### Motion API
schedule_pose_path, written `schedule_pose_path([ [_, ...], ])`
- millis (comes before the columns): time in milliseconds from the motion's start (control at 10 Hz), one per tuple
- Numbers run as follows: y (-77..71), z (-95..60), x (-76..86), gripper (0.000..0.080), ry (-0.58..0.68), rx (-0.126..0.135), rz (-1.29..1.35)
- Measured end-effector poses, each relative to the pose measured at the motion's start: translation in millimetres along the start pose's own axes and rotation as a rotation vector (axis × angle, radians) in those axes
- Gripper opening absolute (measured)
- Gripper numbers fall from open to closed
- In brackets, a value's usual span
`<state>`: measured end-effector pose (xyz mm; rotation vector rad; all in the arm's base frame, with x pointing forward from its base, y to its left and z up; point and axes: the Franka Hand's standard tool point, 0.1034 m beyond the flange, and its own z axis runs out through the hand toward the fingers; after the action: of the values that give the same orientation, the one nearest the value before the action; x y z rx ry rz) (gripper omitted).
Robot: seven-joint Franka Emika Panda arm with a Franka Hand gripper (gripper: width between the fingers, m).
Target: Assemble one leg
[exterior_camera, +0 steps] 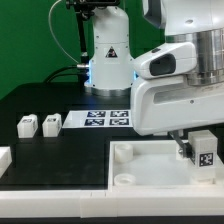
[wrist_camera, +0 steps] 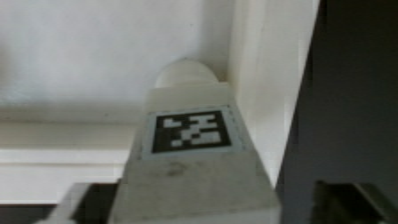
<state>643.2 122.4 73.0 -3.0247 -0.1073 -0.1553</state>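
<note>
Leg (exterior_camera: 206, 154) upright, gripper (exterior_camera: 198, 150) fingers closing on its sides, at 4 o'clock in exterior view over white tray (exterior_camera: 130, 160), far end at round corner socket (wrist_camera: 189, 73), loose leg (exterior_camera: 27, 125) and second loose leg (exterior_camera: 50, 123) at 9 o'clock.

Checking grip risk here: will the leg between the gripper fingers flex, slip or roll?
The leg looks like stiff, solid plastic, so it probably won't flex. Its smooth faces could slip in the gripper. Flat-sided and blocky, it should not roll.
</note>
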Motion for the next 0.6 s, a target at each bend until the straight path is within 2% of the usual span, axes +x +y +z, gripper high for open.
schedule_pose_path([
  [100, 2.9, -0.3, 0.4, 0.0394, 0.001, -0.002, 0.105],
  [200, 5.1, 0.2, 0.2, 0.0302, 0.001, -0.003, 0.227],
  [400, 8.3, -0.1, 0.5, 0.0301, 0.000, 0.001, 0.467],
  [600, 9.4, 1.7, -2.1, 0.0301, -0.011, 0.015, 0.919],
])
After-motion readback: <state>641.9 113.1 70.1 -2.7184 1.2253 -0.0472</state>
